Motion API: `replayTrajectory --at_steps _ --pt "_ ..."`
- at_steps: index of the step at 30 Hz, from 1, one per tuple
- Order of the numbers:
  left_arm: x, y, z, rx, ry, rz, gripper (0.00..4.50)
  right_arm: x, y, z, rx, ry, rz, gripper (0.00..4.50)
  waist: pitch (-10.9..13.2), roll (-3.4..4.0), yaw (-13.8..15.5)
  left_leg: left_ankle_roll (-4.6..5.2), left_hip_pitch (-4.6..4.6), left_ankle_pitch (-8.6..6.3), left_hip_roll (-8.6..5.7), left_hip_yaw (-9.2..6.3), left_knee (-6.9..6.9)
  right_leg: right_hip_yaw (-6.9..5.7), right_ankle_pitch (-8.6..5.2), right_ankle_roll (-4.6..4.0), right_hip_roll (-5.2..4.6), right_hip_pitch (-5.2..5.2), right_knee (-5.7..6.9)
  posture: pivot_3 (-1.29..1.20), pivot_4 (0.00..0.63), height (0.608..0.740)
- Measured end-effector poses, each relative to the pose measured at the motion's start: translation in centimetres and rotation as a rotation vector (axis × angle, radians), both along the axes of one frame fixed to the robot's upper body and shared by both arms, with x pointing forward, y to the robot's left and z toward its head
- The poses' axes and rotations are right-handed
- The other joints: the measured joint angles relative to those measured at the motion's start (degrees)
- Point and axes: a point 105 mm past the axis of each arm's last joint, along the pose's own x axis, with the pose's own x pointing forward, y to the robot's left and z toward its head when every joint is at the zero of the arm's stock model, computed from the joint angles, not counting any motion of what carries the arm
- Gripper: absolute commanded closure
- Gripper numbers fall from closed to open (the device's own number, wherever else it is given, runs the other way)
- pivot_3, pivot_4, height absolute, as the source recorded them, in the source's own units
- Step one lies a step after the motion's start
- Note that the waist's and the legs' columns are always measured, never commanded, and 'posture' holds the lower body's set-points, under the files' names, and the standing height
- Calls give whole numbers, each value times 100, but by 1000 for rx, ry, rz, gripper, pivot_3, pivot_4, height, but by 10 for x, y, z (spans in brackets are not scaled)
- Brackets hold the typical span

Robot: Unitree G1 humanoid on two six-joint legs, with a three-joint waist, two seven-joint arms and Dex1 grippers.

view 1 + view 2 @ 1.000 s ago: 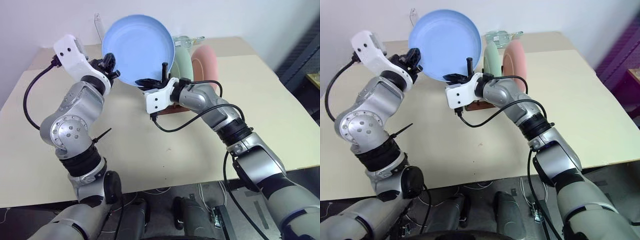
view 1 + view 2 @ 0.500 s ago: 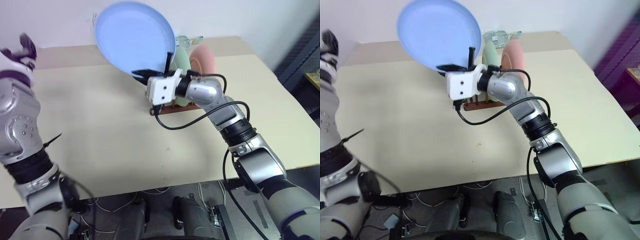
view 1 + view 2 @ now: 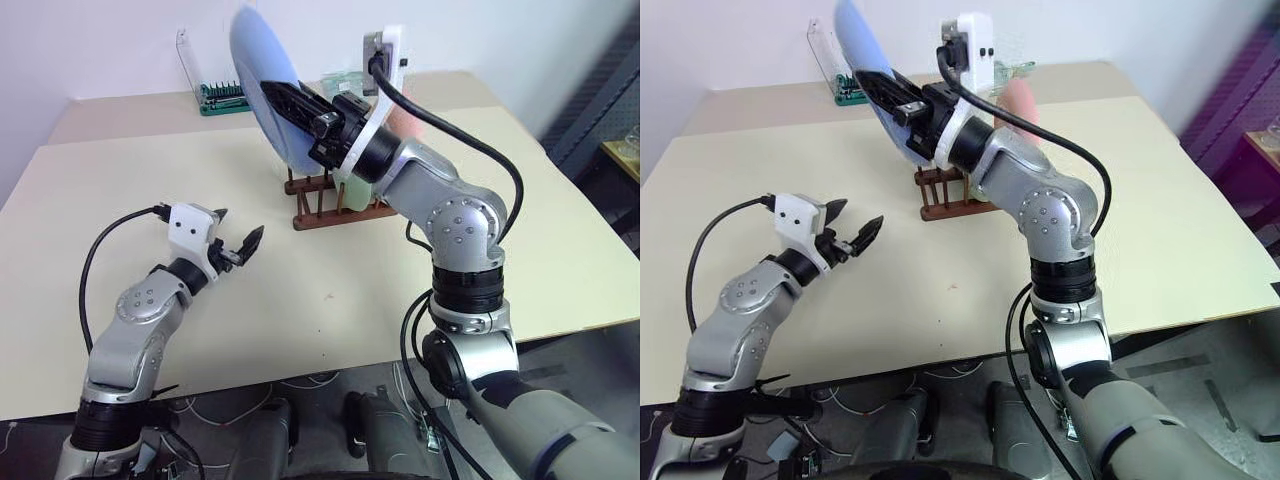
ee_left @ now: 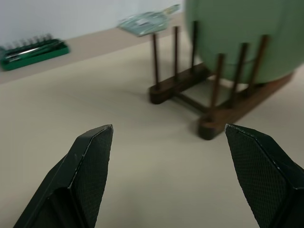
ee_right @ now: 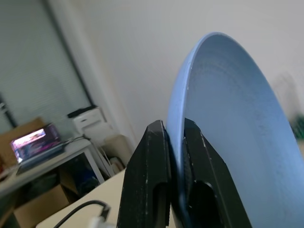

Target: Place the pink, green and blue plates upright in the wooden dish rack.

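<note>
Your right gripper is raised above the desk, its jaws pinched tight on the rim of the blue plate. The plate stands nearly on edge, tilted, in the air above the open end of the wooden dish rack, apart from it.

The rack sits toward the far middle of the desk: two dark rails, each with a row of upright pegs. In the left wrist view the green plate stands upright between the pegs, with several free peg pairs in front of it. The pink plate shows just behind your right forearm; it appears to stand in the rack beyond the green one, though the arm hides its base.

Your left gripper hangs low over the near left of the desk, well apart from the rack, pointing roughly level toward it. Its jaws are spread wide with nothing between them.

A green tool-bit holder lies at the far edge of the desk, beside a clear upright stand.
</note>
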Motion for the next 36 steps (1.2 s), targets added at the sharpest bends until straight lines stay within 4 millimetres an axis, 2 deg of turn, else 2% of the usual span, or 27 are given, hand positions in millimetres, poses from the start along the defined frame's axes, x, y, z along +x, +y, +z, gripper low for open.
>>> replayTrajectory --at_steps 5,10,21,25,29,32,36 --pt "-13 -18 -2 -2 6 -116 639 22 0 -14 10 176 -75 4500 0 1 3 2 -3 1 0 11 4 1 1 2 1 1 -4 0 150 740" --pt "-16 -21 -2 -9 4 -130 639 35 -4 -10 51 248 -121 4500 0 1 1 3 -2 1 0 11 9 -2 0 4 5 4 -3 0 150 740" --pt "-18 -25 1 -26 -9 -138 639 57 -14 -23 115 410 -216 4500 1 1 -7 4 -2 2 2 12 9 -3 0 6 10 5 -2 0 150 740" --pt "-18 -26 2 -28 -10 -145 570 61 -13 -22 113 424 -224 2947 1 1 -8 5 -2 2 2 12 9 -6 -1 7 12 6 -3 0 150 740" --pt "-18 -27 2 -28 -13 -152 570 63 -11 -15 106 381 -238 965 1 2 -12 5 -2 2 2 13 9 -10 -2 7 13 6 -3 0 150 740" --pt "-18 -27 2 -27 -13 -157 570 64 -14 -8 64 303 -267 965 1 2 -11 6 -2 2 2 13 9 -11 -3 9 13 7 -4 0 150 740" --pt "-18 -28 2 -30 -12 -160 570 60 -19 8 -59 86 -311 965 1 2 -10 6 -3 1 2 14 9 -11 -13 26 12 7 -7 0 150 740"
